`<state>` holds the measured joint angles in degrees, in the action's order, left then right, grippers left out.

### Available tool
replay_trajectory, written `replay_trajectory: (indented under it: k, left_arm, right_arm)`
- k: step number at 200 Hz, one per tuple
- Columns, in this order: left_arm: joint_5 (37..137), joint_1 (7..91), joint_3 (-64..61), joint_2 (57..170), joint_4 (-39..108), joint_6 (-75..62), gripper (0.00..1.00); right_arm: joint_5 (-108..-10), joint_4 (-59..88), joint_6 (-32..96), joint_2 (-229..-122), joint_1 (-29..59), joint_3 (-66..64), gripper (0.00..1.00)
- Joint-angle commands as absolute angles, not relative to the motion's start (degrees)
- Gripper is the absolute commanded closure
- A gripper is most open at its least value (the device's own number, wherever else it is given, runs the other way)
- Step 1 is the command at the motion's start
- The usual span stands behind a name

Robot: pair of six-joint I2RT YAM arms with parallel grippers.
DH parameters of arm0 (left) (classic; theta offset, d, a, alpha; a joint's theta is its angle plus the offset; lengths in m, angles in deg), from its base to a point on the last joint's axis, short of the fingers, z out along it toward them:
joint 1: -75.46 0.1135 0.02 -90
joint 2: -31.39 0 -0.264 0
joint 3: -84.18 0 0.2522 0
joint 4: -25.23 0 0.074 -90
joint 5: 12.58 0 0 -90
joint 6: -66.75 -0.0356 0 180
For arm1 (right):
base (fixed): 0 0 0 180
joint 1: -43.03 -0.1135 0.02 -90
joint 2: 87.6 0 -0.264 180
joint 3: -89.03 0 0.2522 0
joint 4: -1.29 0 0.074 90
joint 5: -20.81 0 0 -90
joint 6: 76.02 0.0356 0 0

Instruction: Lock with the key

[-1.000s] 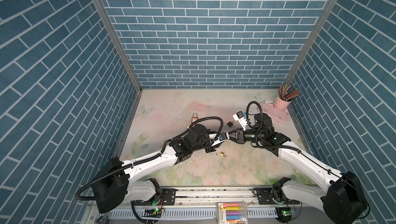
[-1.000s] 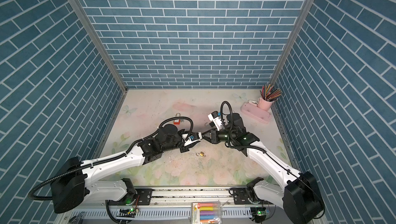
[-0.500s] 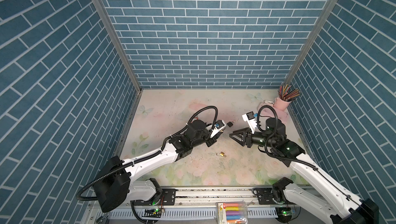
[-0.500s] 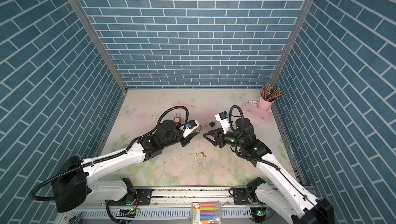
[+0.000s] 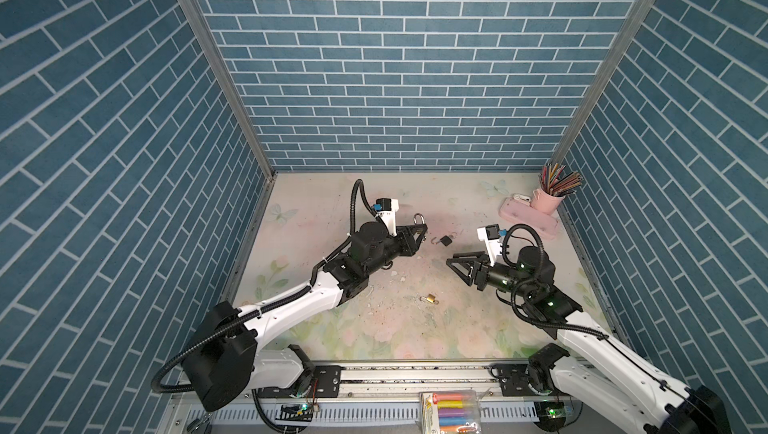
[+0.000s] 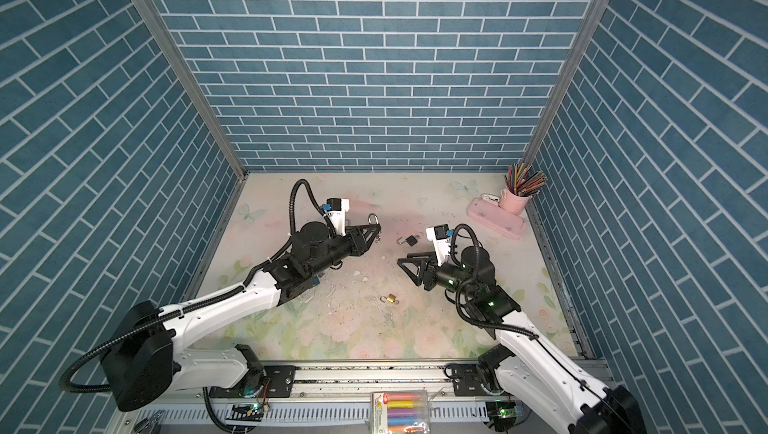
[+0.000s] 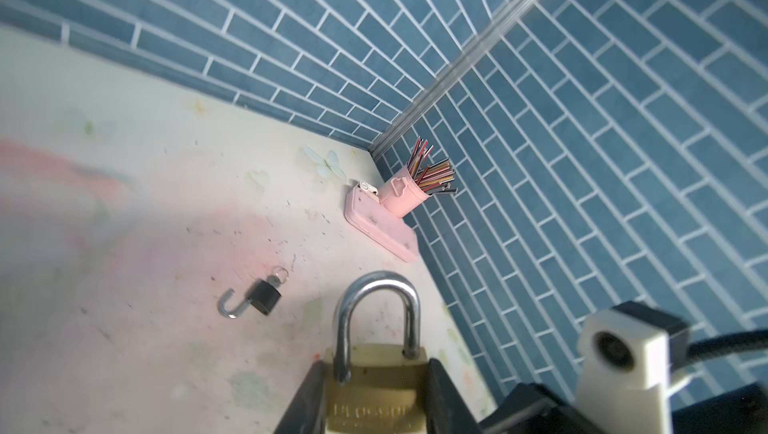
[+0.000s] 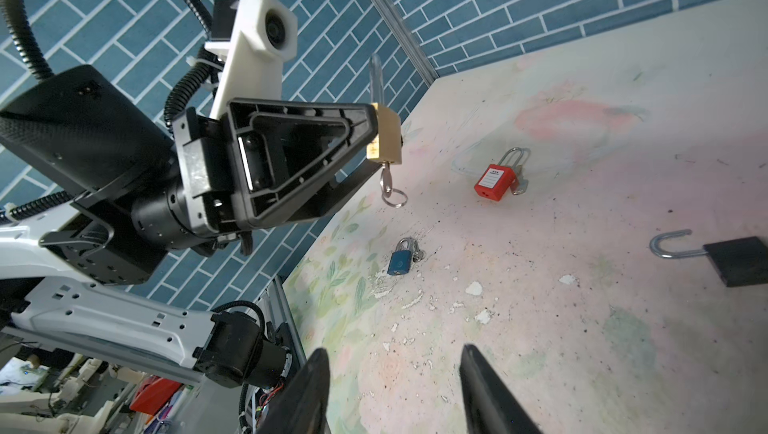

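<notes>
My left gripper (image 5: 422,230) is shut on a brass padlock (image 7: 374,390) and holds it above the table, left of the middle. The silver shackle (image 7: 376,286) points up, and only one of its legs is in the body. In the right wrist view the key (image 8: 386,180) hangs from the underside of the padlock (image 8: 384,134), with a ring on its end. My right gripper (image 5: 451,260) is open and empty. It hovers high over the table, to the right of the padlock and well apart from it. Its fingers (image 8: 309,390) stand wide apart.
A black padlock (image 5: 445,240) with its shackle open lies between the grippers. A small brass padlock (image 5: 431,298) lies nearer the front. A red padlock (image 8: 494,182) and a blue padlock (image 8: 399,261) lie under the left arm. A pink pencil cup (image 5: 548,199) and case (image 5: 528,220) stand at the back right.
The two grippers met at the middle a second ago. My right gripper has opened and drawn back to the right. My left gripper has carried the padlock back and up.
</notes>
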<state>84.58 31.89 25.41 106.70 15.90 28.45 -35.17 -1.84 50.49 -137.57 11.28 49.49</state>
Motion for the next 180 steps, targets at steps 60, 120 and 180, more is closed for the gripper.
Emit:
replay_trajectory:
  k: [60, 120, 180]
  left_arm:
    - [86.8, 32.7, 29.7, 107.4, 12.8, 50.9, 1.0]
    - [87.4, 33.1, 28.4, 107.6, 16.9, 52.0, 1.0]
    - [88.1, 33.2, 26.9, 108.3, 21.7, 55.7, 1.0]
  right_arm:
    - [-36.1, -11.9, 53.4, -150.9, 6.3, 42.3, 0.49]
    - [-42.4, -7.8, 47.8, -156.5, 4.3, 38.7, 0.56]
    - [-52.1, -2.4, 38.5, -160.6, -0.3, 35.1, 0.7]
